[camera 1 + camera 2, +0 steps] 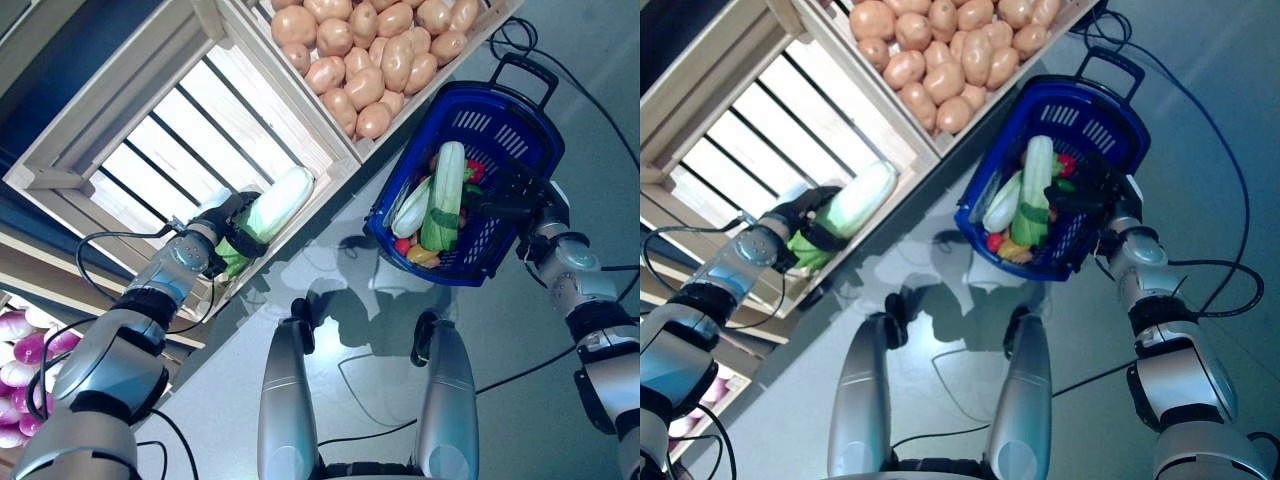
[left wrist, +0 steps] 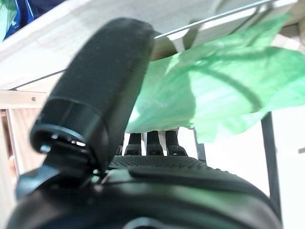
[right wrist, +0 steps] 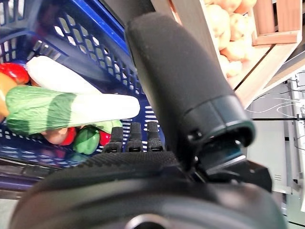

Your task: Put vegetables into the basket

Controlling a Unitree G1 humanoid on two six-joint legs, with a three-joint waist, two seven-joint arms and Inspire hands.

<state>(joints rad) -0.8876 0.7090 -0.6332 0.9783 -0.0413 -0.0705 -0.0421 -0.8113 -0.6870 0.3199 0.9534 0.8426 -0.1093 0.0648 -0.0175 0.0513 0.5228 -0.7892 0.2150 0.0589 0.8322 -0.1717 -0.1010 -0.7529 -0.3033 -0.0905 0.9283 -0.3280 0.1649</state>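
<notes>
My left hand (image 1: 228, 232) is open at the green leafy end of a long pale napa cabbage (image 1: 275, 205) at the front edge of a slatted wooden crate (image 1: 190, 130). The left wrist view shows its green leaves (image 2: 224, 81) past my thumb (image 2: 95, 95). The blue plastic basket (image 1: 500, 100) stands on the floor to the right. In it lie a long white-and-green cabbage (image 1: 445, 190), another pale one, red peppers and a green one (image 3: 86, 140). My right hand (image 1: 515, 195) is at the basket's right rim, fingers straight, holding nothing.
The wooden stand (image 1: 330, 165) runs diagonally from lower left to upper right, its front edge close to the basket's left side. The basket's black handle (image 1: 525, 68) sticks out at its far end. Grey floor (image 1: 500, 340) lies below the basket.
</notes>
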